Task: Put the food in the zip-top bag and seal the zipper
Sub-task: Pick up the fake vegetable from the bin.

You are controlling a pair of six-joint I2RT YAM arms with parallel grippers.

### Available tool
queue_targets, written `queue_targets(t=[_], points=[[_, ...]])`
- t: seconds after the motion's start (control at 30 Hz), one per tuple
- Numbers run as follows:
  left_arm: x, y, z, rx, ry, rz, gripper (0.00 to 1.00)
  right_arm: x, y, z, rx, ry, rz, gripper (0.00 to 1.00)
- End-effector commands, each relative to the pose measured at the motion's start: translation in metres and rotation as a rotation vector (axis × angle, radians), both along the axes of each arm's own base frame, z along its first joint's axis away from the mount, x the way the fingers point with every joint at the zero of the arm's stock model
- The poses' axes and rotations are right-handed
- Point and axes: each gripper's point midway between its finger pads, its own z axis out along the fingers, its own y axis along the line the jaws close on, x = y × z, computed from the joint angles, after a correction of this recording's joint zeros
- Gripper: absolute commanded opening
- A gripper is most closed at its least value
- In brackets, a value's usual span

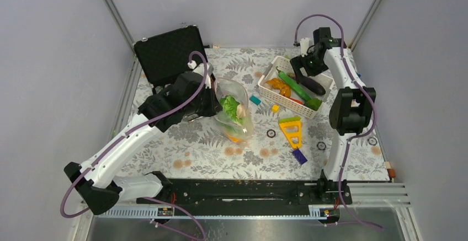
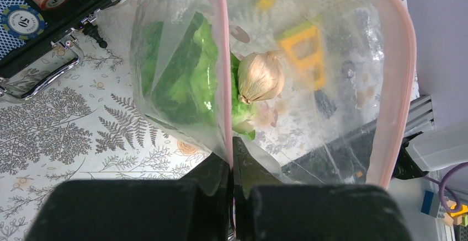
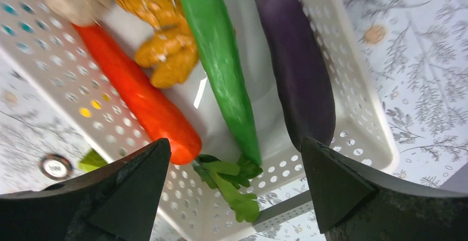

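Observation:
The clear zip-top bag (image 1: 236, 114) stands at mid-table with its mouth held open. In it lie a green lettuce leaf (image 2: 185, 78), a yellow-brown onion and an orange piece (image 1: 236, 137) at the bottom. My left gripper (image 2: 232, 150) is shut on the pink zipper (image 2: 222, 59) at the bag's left edge. My right gripper (image 3: 234, 166) hangs open above the white basket (image 3: 359, 119), touching nothing. Below it lie a red-orange long vegetable (image 3: 138, 97), a green one (image 3: 218, 59), a purple one (image 3: 298, 64) and an orange lumpy piece (image 3: 163, 37).
An open black case (image 1: 168, 53) holding poker chips (image 2: 33, 9) sits behind the left arm. A yellow triangular block (image 1: 291, 130), a blue block (image 1: 299, 156), a teal block (image 1: 255, 100) and loose chips (image 1: 271, 133) lie to the right of the bag.

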Motion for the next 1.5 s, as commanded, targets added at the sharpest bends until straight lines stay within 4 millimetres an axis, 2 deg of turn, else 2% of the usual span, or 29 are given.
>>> queue_targets(t=[0.0, 0.07, 0.17, 0.33, 0.5, 0.63, 1.0, 1.33, 1.47], points=[[0.009, -0.008, 0.006, -0.003, -0.034, -0.025, 0.00, -0.010, -0.009, -0.006, -0.075, 0.050, 0.175, 0.94], [0.011, -0.010, 0.003, 0.007, -0.028, -0.032, 0.00, -0.009, -0.012, -0.020, -0.095, 0.065, 0.191, 0.93], [0.013, -0.012, -0.002, 0.019, -0.017, -0.040, 0.00, 0.002, -0.029, -0.040, -0.188, 0.042, 0.149, 0.92], [0.014, -0.009, -0.005, 0.038, -0.013, -0.025, 0.00, 0.014, -0.053, -0.058, -0.323, -0.009, 0.116, 0.92], [0.013, -0.009, -0.007, 0.039, -0.009, -0.028, 0.00, 0.016, -0.054, -0.068, -0.334, -0.023, 0.127, 0.89], [0.014, -0.008, -0.008, 0.043, -0.009, -0.024, 0.00, 0.021, -0.054, -0.073, -0.340, -0.032, 0.129, 0.75], [0.014, -0.010, -0.009, 0.040, -0.007, -0.028, 0.00, 0.031, -0.061, -0.095, -0.394, -0.057, 0.117, 0.62], [0.014, -0.013, -0.012, 0.041, -0.001, -0.042, 0.00, 0.029, -0.054, -0.124, -0.393, -0.004, 0.160, 0.61], [0.014, -0.013, -0.011, 0.039, 0.000, -0.044, 0.00, 0.028, -0.051, -0.126, -0.389, 0.000, 0.167, 0.45]])
